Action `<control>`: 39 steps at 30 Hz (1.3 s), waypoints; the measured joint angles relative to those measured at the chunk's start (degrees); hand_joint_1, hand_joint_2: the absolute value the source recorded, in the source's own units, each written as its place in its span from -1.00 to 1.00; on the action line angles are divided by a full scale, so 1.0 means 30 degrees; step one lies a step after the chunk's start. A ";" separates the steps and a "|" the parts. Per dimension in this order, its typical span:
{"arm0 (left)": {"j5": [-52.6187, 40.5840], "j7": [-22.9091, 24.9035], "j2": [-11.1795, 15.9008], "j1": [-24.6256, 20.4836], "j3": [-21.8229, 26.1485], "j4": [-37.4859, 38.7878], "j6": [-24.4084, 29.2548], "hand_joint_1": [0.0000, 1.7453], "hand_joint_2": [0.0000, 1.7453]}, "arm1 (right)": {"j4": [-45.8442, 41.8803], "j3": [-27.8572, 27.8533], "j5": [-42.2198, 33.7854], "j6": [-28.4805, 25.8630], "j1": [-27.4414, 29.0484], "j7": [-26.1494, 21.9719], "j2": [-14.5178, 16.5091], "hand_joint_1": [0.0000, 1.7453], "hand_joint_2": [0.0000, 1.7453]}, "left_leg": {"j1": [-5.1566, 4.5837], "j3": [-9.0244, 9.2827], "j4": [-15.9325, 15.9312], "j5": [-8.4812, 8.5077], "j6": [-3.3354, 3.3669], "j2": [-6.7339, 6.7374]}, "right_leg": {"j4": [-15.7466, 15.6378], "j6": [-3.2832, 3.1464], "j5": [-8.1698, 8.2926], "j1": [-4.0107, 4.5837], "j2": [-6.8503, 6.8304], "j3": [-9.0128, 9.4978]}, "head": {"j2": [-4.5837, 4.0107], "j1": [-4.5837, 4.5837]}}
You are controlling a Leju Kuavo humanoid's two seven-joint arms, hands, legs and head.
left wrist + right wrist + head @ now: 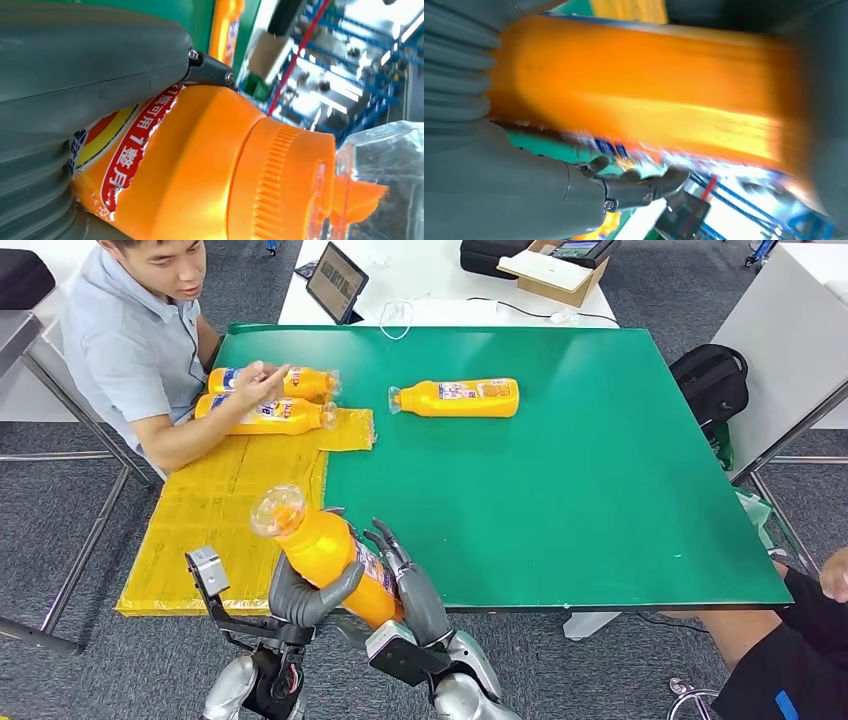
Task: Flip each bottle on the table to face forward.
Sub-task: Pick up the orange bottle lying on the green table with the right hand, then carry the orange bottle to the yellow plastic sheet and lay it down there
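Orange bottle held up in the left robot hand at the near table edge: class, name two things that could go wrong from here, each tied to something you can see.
1. The held bottle hangs over the table's near edge, gripped by the left hand; a slip could drop it to the floor.
2. A person's hand rests on two bottles nearby; a wide swing might come close.
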 joint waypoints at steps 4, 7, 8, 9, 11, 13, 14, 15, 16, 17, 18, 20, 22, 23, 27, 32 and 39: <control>-0.2990 -0.1109 0.0155 -0.0253 0.0853 0.0000 0.2878 1.00 1.00 | -0.1087 -0.0100 -0.0239 -0.1240 0.0584 -0.0424 -0.0015 -1.00 -1.00 | 0.0001 0.0000 0.0000 0.0000 0.0000 0.0000 | 0.0000 0.0000 0.0000 0.0001 -0.0002 -0.0004 | 0.0000 -0.0002; -0.7228 -0.1785 0.0439 -0.0560 0.1508 0.0000 0.5950 1.00 1.00 | -0.2134 -0.0496 -0.0315 -0.2592 0.1088 -0.0799 -0.0051 -1.00 -1.00 | 0.0002 -0.0001 0.0000 0.0000 0.0000 0.0000 | 0.0001 0.0000 -0.0001 0.0001 -0.0003 -0.0004 | 0.0000 0.0000; -0.8762 -0.1939 0.0538 -0.0689 0.1716 0.0000 0.7019 1.00 1.00 | -0.2534 -0.0663 -0.0377 -0.3103 0.1255 -0.0876 -0.0066 -1.00 -1.00 | 0.0002 -0.0001 0.0000 0.0000 0.0000 0.0002 | 0.0001 0.0000 -0.0001 0.0001 -0.0002 -0.0005 | 0.0000 -0.0002; -1.0248 -0.2039 0.0642 -0.0839 0.1938 0.0004 0.8004 1.00 1.00 | -0.2964 -0.0823 -0.0472 -0.3614 0.1406 -0.0925 -0.0089 -1.00 -1.00 | 0.0002 -0.0001 0.0000 0.0000 0.0000 0.0001 | 0.0001 0.0000 -0.0001 0.0001 -0.0001 -0.0006 | 0.0000 0.0000; -1.2964 -0.2027 0.0849 -0.1191 0.2344 0.0067 0.9464 1.00 1.00 | -0.3837 -0.1067 -0.0757 -0.4657 0.1627 -0.0987 -0.0148 -1.00 -1.00 | 0.0001 0.0000 0.0000 0.0001 0.0001 -0.0002 | 0.0001 0.0000 -0.0001 -0.0001 -0.0004 -0.0005 | 0.0000 -0.0002; -1.5479 -0.1752 0.1028 -0.1651 0.2655 0.0344 1.0343 1.00 1.00 | -0.4716 -0.1229 -0.1059 -0.5542 0.1761 -0.1016 -0.0208 -1.00 -1.00 | 0.0000 0.0001 0.0000 0.0003 0.0002 -0.0005 | 0.0001 0.0000 0.0000 -0.0004 -0.0006 -0.0003 | 0.0000 -0.0002; -1.6771 -0.1492 0.1121 -0.1949 0.2756 0.0624 1.0664 1.00 1.00 | -0.5141 -0.1298 -0.1187 -0.5822 0.1806 -0.1022 -0.0233 -1.00 -1.00 | -0.0001 0.0002 0.0001 0.0005 0.0003 -0.0004 | 0.0001 0.0001 0.0001 -0.0005 -0.0006 0.0000 | 0.0000 0.0000; -1.8055 -0.1175 0.1213 -0.2275 0.2827 0.0978 1.0902 1.00 1.00 | -0.5532 -0.1355 -0.1300 -0.5981 0.1837 -0.1022 -0.0251 -1.00 -1.00 | -0.0002 0.0005 0.0001 0.0006 0.0004 -0.0003 | 0.0001 0.0002 0.0003 -0.0005 -0.0004 0.0001 | 0.0000 0.0000; -1.9349 -0.0797 0.1311 -0.2634 0.2865 0.1421 1.1064 1.00 1.00 | -0.5874 -0.1393 -0.1413 -0.6038 0.1856 -0.1024 -0.0266 -1.00 -1.00 | -0.0003 0.0008 0.0002 0.0008 0.0004 -0.0002 | 0.0001 0.0003 0.0006 -0.0006 -0.0003 0.0002 | 0.0000 0.0000; -2.0548 -0.0414 0.1411 -0.3026 0.2885 0.1973 1.1093 1.00 1.00 | -0.6127 -0.1410 -0.1506 -0.5973 0.1867 -0.1024 -0.0273 -1.00 -1.00 | -0.0004 0.0011 0.0002 0.0010 0.0004 -0.0002 | 0.0001 0.0005 0.0008 -0.0006 -0.0003 0.0004 | 0.0000 0.0000; -2.1613 -0.0026 0.1503 -0.3449 0.2896 0.2624 1.0975 1.00 1.00 | -0.6297 -0.1413 -0.1577 -0.5807 0.1872 -0.1025 -0.0279 -1.00 -1.00 | -0.0004 0.0015 0.0003 0.0013 0.0003 -0.0002 | 0.0001 0.0006 0.0009 -0.0006 -0.0004 0.0008 | 0.0000 0.0000; -2.3451 0.0742 0.1705 -0.4365 0.2893 0.4198 1.0523 1.00 1.00 | -0.6422 -0.1413 -0.1646 -0.5203 0.1879 -0.1025 -0.0282 -1.00 -1.00 | -0.0004 0.0018 0.0003 0.0019 0.0002 -0.0003 | 0.0002 0.0006 0.0012 -0.0005 -0.0004 0.0015 | 0.0000 0.0002; -2.4751 0.1293 0.1887 -0.5121 0.2880 0.5700 1.0184 1.00 1.00 | -0.6429 -0.1411 -0.1634 -0.4658 0.1897 -0.1026 -0.0281 -1.00 -1.00 | -0.0002 0.0020 0.0003 0.0021 0.0000 0.0007 | 0.0006 0.0005 0.0016 -0.0002 0.0002 0.0013 | 0.0000 -0.0002; -2.5094 0.1440 0.1953 -0.5407 0.2869 0.6317 1.0112 1.00 1.00 | -0.6429 -0.1411 -0.1625 -0.4509 0.1911 -0.1024 -0.0279 -1.00 -1.00 | -0.0001 0.0020 0.0003 0.0022 -0.0001 0.0012 | 0.0008 0.0004 0.0017 -0.0001 0.0005 0.0010 | 0.0000 0.0000; -2.5350 0.1598 0.2133 -0.6098 0.2803 0.7871 1.0070 1.00 1.00 | -0.6429 -0.1413 -0.1614 -0.4379 0.1934 -0.1027 -0.0279 -1.00 -1.00 | -0.0001 0.0012 0.0004 0.0023 -0.0004 0.0015 | 0.0011 0.0004 0.0014 -0.0002 0.0006 0.0006 | 0.0000 0.0000; -2.5510 0.1721 0.2281 -0.6565 0.2700 0.8900 0.9887 1.00 1.00 | -0.6416 -0.1413 -0.1650 -0.4229 0.1936 -0.1027 -0.0279 -1.00 -1.00 | -0.0002 -0.0005 0.0003 0.0019 -0.0005 0.0011 | 0.0009 0.0004 0.0010 -0.0005 0.0004 -0.0010 | 0.0000 0.0002; -2.7208 0.2929 0.2335 -0.8160 0.2569 1.2204 0.8852 0.95 1.00 | -0.6043 -0.1413 -0.1830 -0.3297 0.1929 -0.1024 -0.0186 -1.00 -1.00 | -0.0001 0.0000 0.0003 0.0026 -0.0003 0.0009 | 0.0008 0.0004 0.0014 -0.0003 0.0003 -0.0005 | 0.0000 0.0000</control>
